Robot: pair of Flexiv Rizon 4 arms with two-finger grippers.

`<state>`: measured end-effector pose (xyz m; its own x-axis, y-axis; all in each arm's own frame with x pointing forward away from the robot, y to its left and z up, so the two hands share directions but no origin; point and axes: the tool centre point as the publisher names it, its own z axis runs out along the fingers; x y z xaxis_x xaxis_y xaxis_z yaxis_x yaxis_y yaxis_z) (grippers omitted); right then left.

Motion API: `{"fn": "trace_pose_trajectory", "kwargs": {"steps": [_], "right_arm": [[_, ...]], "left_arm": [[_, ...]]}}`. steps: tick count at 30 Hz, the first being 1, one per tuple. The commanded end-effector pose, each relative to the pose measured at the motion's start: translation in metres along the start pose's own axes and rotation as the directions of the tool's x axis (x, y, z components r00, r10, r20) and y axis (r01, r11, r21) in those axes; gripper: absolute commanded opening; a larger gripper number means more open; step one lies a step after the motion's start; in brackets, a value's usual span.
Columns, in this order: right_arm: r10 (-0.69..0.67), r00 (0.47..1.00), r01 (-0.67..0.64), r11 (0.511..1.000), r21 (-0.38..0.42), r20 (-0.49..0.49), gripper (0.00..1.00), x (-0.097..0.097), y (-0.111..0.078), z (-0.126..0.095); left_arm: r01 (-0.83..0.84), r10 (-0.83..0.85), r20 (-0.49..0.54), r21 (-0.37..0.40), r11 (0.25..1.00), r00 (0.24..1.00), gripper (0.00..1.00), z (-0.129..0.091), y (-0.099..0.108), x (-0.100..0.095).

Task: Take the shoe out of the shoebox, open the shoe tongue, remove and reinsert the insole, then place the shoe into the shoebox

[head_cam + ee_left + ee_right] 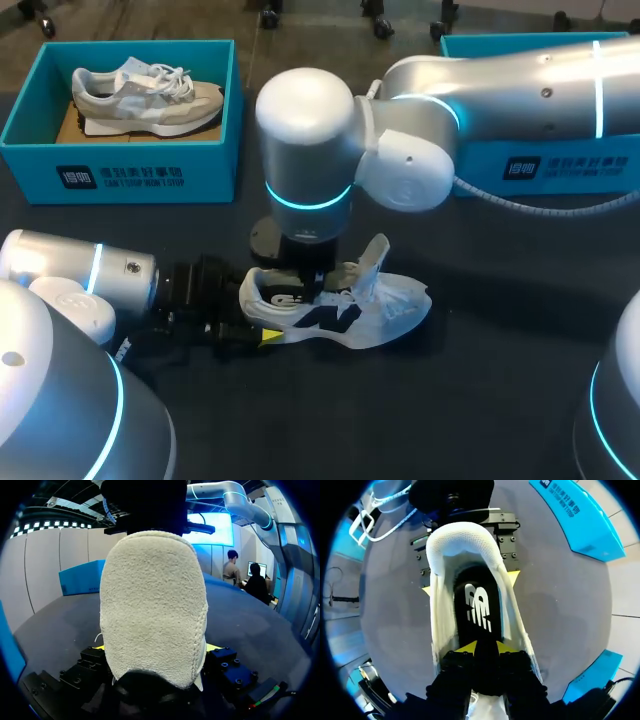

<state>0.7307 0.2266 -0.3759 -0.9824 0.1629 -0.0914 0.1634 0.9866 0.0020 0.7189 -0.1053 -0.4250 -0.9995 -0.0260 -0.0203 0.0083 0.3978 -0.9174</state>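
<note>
Shoe (340,315) is lying heel at 9 o'clock; left pincer (157,648) is clamping the heel, and right pincer (486,647) is pinching the insole (479,607) narrowly.

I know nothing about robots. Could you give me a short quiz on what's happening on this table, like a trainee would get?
1. True or false: the white shoe being handled lies inside a box.
2. Which part of that shoe does the left gripper clamp? A toe; B heel; C laces.
3. Fill in: the right gripper reaches down into the shoe's opening, onto its black ____.
Key: 1 false, it lies on the table; 2 B; 3 insole.
</note>
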Motion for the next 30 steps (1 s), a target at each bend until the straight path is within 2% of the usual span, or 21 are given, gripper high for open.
{"fn": "trace_pose_trajectory", "kwargs": {"steps": [1, 8, 14, 18, 25, 28, 30], "right_arm": [[0.008, 1.000, -0.008, 1.000, 0.006, 0.021, 0.22, 0.003, 0.001, 0.001], [-0.002, 0.999, 0.002, 1.000, 0.014, 0.055, 0.24, -0.002, 0.002, 0.006], [-0.008, 0.997, 0.007, 1.000, 0.019, 0.072, 0.31, -0.008, 0.002, 0.007], [-0.010, 0.997, 0.008, 1.000, 0.021, 0.076, 0.28, -0.009, 0.002, 0.011], [-0.020, 0.997, 0.019, 1.000, 0.008, 0.078, 0.32, -0.012, 0.003, 0.017], [-0.032, 0.998, 0.032, 0.999, 0.001, 0.059, 0.37, -0.013, 0.004, 0.022], [-0.040, 0.998, 0.040, 0.999, -0.001, 0.040, 0.37, -0.012, 0.006, 0.025]], "left_arm": [[-0.001, 0.001, 0.002, 0.000, 1.000, 1.000, 0.00, 0.000, 0.001, 0.001], [-0.001, 0.001, 0.002, 0.000, 1.000, 1.000, 0.00, 0.000, 0.001, 0.001], [-0.001, 0.001, 0.002, 0.000, 1.000, 1.000, 0.00, 0.000, 0.001, 0.001], [-0.001, 0.001, 0.002, 0.000, 1.000, 1.000, 0.00, 0.000, 0.001, 0.001], [-0.001, 0.001, 0.002, 0.000, 1.000, 1.000, 0.00, 0.000, 0.001, 0.001], [-0.001, 0.001, 0.002, 0.000, 1.000, 1.000, 0.00, 0.000, 0.001, 0.001], [-0.001, 0.001, 0.002, 0.000, 1.000, 1.000, 0.00, 0.000, 0.001, 0.001]]}}
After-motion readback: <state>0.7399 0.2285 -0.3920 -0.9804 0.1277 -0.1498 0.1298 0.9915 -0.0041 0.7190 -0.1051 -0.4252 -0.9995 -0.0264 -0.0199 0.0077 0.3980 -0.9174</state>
